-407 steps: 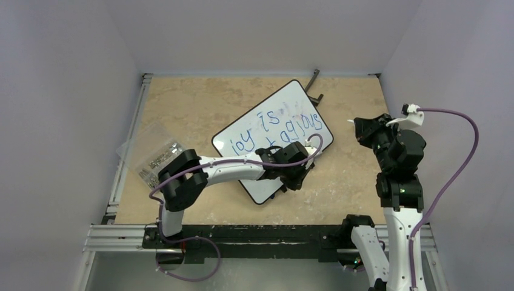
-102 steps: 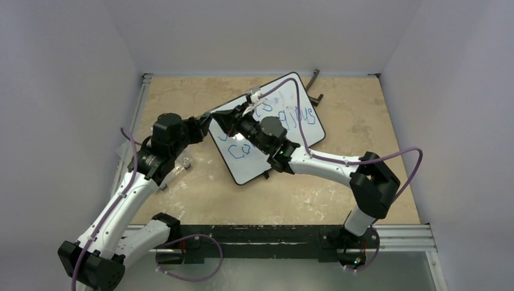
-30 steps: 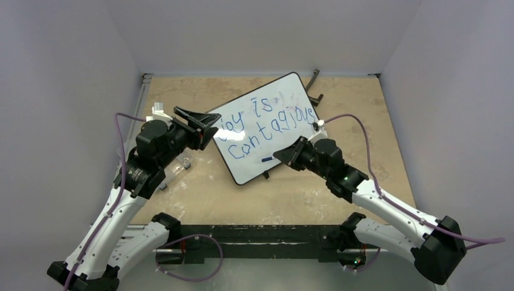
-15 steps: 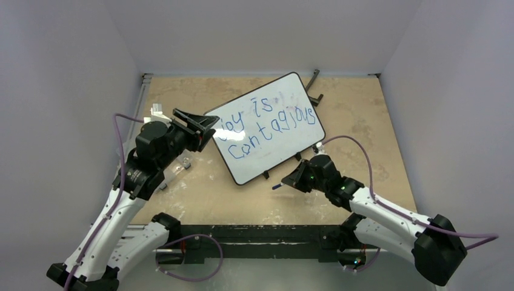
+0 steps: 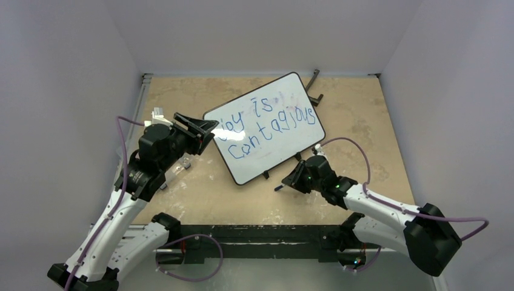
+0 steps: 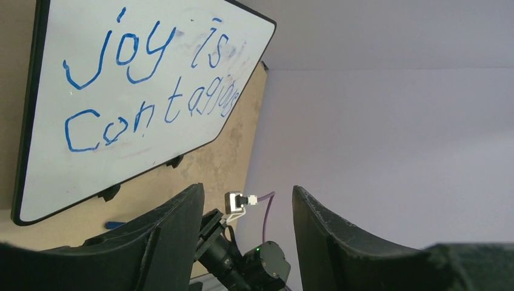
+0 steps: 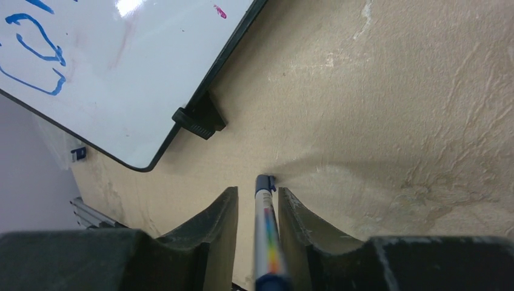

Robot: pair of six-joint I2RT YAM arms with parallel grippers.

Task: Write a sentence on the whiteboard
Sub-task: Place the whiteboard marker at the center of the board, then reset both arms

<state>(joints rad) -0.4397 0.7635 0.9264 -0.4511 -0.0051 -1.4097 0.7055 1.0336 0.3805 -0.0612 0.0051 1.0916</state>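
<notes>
The whiteboard [image 5: 285,145] lies tilted on the table with the sentence [image 5: 267,124] "joy is contagious" in blue across two lines; both show in the left wrist view too, the whiteboard [image 6: 79,163] and the sentence [image 6: 145,91]. My left gripper [image 5: 206,132] hovers open and empty at the board's left edge. My right gripper [image 5: 290,180] is low over the table, near the board's front corner. A blue-capped marker [image 7: 265,224] lies between its fingers, cap end on the table. It leans on the right finger, with a gap to the left one.
A black stand foot [image 7: 200,118] sticks out under the board's near edge. A loose black bracket [image 5: 313,82] lies at the back of the table. A clear plastic bag [image 5: 136,154] sits at the left rail, partly under my left arm. Walls close in on three sides.
My right gripper came down from high over the table's right side to low in front of the board, and its jaws parted slightly. The left arm rose and moved to the left.
</notes>
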